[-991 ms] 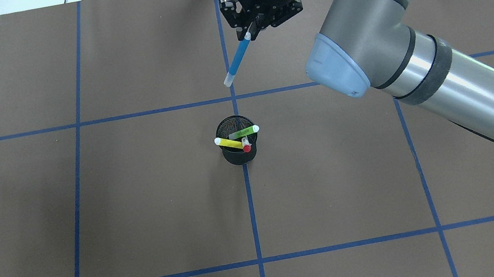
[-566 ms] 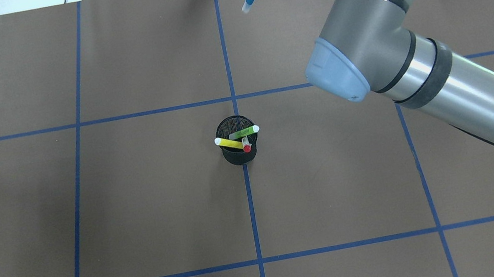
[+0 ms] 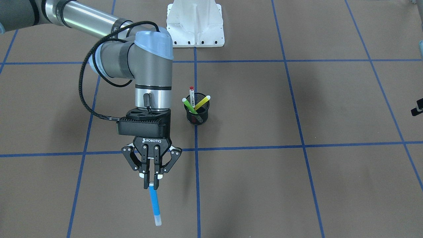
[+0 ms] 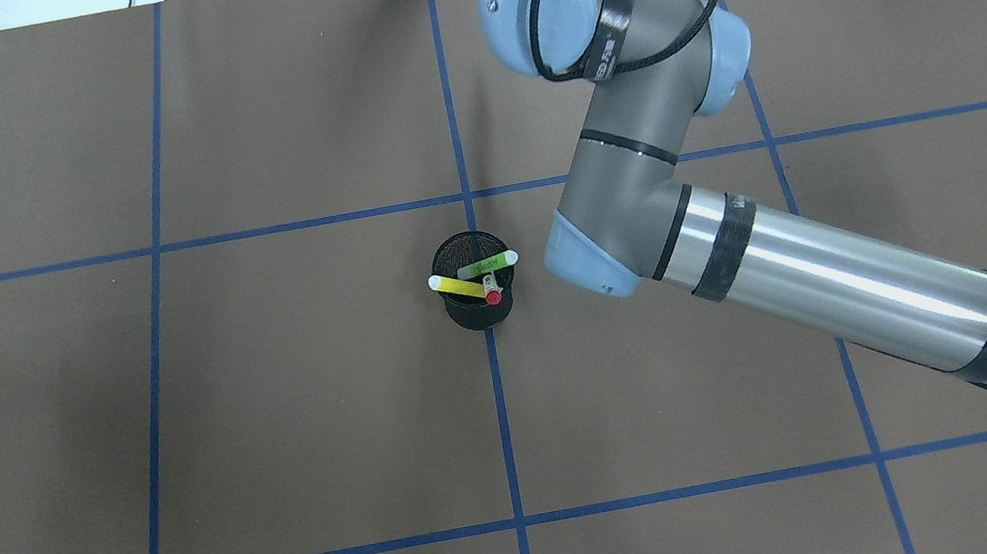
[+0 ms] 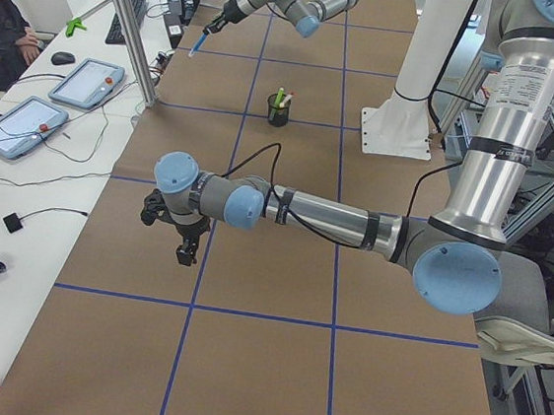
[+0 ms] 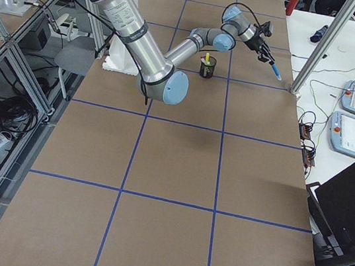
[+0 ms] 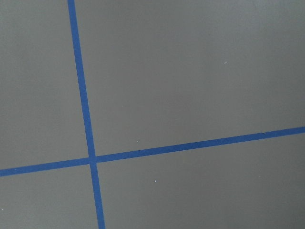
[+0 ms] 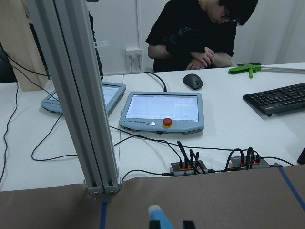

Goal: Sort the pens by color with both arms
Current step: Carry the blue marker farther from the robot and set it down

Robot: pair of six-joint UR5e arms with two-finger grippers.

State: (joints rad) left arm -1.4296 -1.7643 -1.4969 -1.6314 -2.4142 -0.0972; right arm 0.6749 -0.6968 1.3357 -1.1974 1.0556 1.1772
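The right gripper (image 3: pixel 150 187) is tilted outward near the tabletop's (image 3: pixel 297 185) far edge, on the operators' side and just to the robot's right of the centre tape line. Its two fingers are pressed onto the upper end of the blue highlighter (image 3: pixel 154 203). The pen points down and outward, and its pale lower tip hangs well clear of the brown paper.

The black mesh cup (image 3: pixel 197 115) stands at the middle of the tabletop, on the centre tape line. It holds the green highlighter (image 3: pixel 189 105), the yellow highlighter (image 3: pixel 202 102) and the white marker (image 3: pixel 191 92), whose red cap points up.

The left gripper (image 5: pixel 186 251) hovers over the robot's left end of the tabletop, towards the operators' edge. I cannot tell how its fingers are set. Its wrist camera looks down on a crossing of blue tape lines (image 7: pixel 91 159).
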